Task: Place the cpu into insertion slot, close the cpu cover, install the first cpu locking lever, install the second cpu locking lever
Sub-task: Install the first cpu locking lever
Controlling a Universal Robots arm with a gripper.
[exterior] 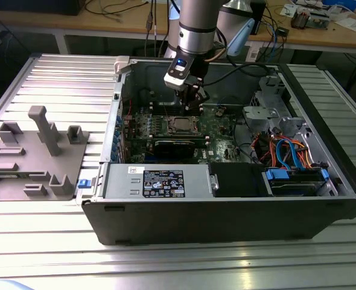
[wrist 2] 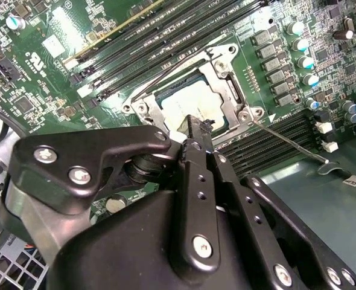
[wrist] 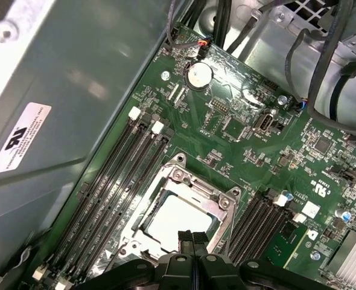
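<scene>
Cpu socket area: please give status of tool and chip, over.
Tool shut, empty, just above silver-grey square cpu. Over the chip, thin silvery metal cpu cover frame lies down. Nothing in the way.

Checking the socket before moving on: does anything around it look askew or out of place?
The wire lever slants away from the cpu cover over the memory slots, apparently unlatched. The cpu looks flat under the cover.

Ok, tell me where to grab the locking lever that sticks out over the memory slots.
Likely its hooked free end, coming from above with the jaws across the thin wire. The locking lever angles out from the cpu cover over the memory slots, so that end stands clear, while the other is hinged there.
</scene>
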